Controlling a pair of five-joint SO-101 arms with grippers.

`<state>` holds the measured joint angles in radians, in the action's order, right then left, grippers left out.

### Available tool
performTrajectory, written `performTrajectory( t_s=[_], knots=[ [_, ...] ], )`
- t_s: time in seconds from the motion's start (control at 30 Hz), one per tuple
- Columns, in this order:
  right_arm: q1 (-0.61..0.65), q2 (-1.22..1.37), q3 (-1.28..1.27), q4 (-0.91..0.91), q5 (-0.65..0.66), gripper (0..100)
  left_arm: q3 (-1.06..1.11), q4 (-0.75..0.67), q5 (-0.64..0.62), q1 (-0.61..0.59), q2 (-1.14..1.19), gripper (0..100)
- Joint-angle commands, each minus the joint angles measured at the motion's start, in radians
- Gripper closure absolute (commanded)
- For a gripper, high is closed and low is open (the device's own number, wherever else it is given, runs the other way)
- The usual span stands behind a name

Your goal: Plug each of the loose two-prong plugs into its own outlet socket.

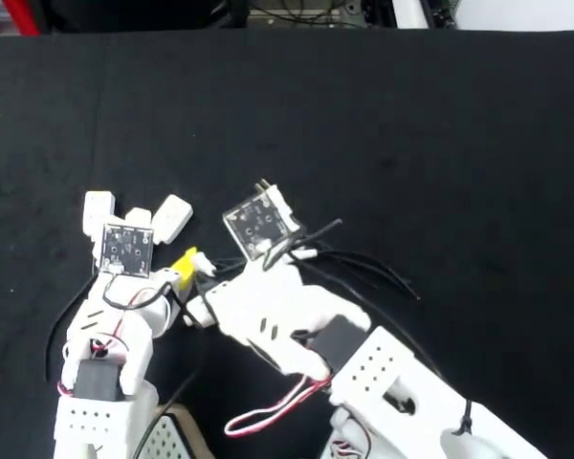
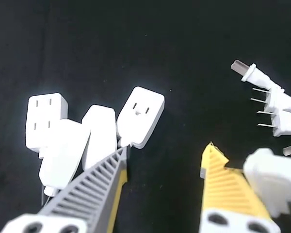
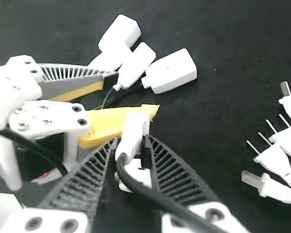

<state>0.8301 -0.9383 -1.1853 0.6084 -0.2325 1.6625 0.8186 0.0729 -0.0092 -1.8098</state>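
The black table (image 1: 411, 143) holds it all. The right gripper (image 3: 131, 141) is squeezed tight on one white plug (image 3: 136, 124). The left gripper (image 2: 166, 150) is partly open, nearer the sockets (image 1: 172, 218) — they sit left of middle, just up-left of that plug.

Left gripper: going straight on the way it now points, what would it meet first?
Probably the tilted white socket: the grey finger of the left gripper is right at its near end, though depth is unclear.
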Motion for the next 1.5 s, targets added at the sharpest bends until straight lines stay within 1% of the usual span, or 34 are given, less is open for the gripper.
performTrajectory(
  t_s=[0.0, 0.2, 0.3, 0.4, 0.5, 0.6, 0.77, 0.87, 0.93, 1.03, 1.1, 1.27, 1.47],
  knots=[
    [-0.035, 0.007, 0.053, 0.023, 0.011, 98.6, -0.022, -0.040, -0.006, 0.015, -0.012, 75],
    [-0.051, 0.007, 0.050, 0.025, 0.044, 98.6, -0.022, -0.040, 0.002, 0.005, -0.012, 75],
    [-0.080, 0.007, 0.065, 0.055, 0.046, 98.6, -0.016, -0.031, 0.075, -0.007, -0.012, 75],
    [-0.120, 0.010, 0.134, 0.193, 0.046, 98.6, -0.033, 0.041, 0.133, -0.087, -0.012, 75],
    [-0.124, 0.015, 0.197, 0.316, 0.046, 98.6, -0.058, 0.138, 0.183, -0.186, -0.012, 75],
    [-0.123, 0.077, 0.225, 0.342, 0.043, 98.7, -0.071, 0.210, 0.238, -0.271, -0.012, 75],
    [-0.123, 0.341, 0.328, 0.347, 0.037, 98.7, -0.068, 0.252, 0.284, -0.354, -0.012, 75],
    [-0.120, 0.489, 0.403, 0.348, -0.011, 98.7, -0.058, 0.252, 0.285, -0.372, -0.012, 75],
    [-0.104, 0.539, 0.427, 0.356, -0.018, 98.7, -0.039, 0.244, 0.287, -0.378, -0.012, 75],
    [-0.057, 0.550, 0.420, 0.356, -0.025, 98.7, -0.018, 0.235, 0.288, -0.390, -0.012, 75],
    [-0.040, 0.550, 0.410, 0.347, -0.051, 98.7, -0.004, 0.209, 0.304, -0.392, -0.012, 75],
    [-0.040, 0.550, 0.375, 0.281, -0.054, 98.7, 0.015, 0.199, 0.341, -0.384, -0.012, 75],
    [-0.063, 0.549, 0.421, 0.333, -0.057, 98.7, 0.016, 0.195, 0.341, -0.383, -0.012, 75]
  ],
)
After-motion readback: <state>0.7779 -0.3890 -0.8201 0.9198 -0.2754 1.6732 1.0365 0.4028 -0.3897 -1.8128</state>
